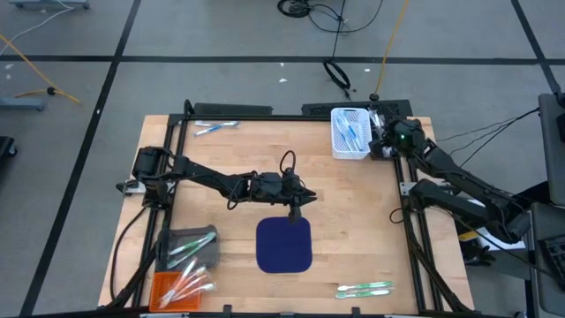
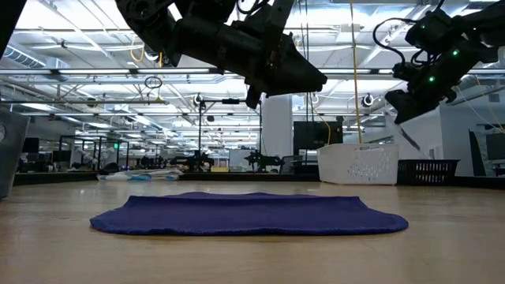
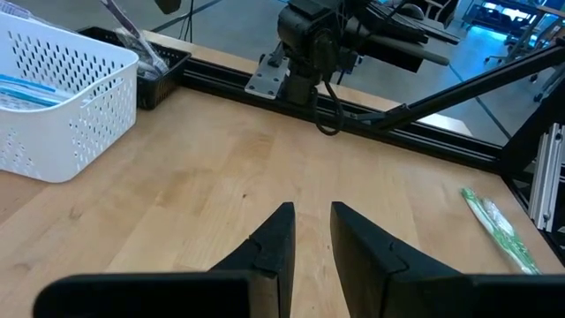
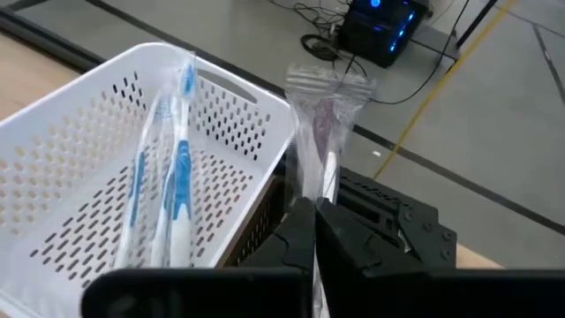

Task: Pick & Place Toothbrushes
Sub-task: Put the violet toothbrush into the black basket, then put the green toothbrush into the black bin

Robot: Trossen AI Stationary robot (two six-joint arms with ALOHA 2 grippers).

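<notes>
My right gripper point(image 4: 314, 216) hovers at the table's far right, beside the white basket point(image 1: 350, 132), shut on a toothbrush in a clear packet point(image 4: 322, 115). Two blue-and-white toothbrushes point(image 4: 177, 168) lie in that basket, leaning on its wall. My left gripper point(image 3: 313, 219) hangs above the table's middle, just beyond the far edge of the navy mat point(image 1: 284, 245). It is open by a narrow gap with nothing between its fingers. More toothbrushes lie flat on the table: blue ones at the far left point(image 1: 216, 126), green ones at the near right point(image 1: 364, 288). My right gripper pinches the clear packet by its near end point(image 4: 311, 190) between its two fingers. The packet sticks out past the fingertips along their line. It is lifted clear, next to the basket's rim point(image 4: 256, 88) and above a black tray point(image 4: 388, 221).
A grey bin point(image 1: 190, 247) and an orange bin point(image 1: 181, 287) with toothbrushes stand at the near left. A black frame rail point(image 3: 371, 115) and the right arm's base point(image 3: 309, 44) bound the table's right side. Bare wood lies between the mat and the basket.
</notes>
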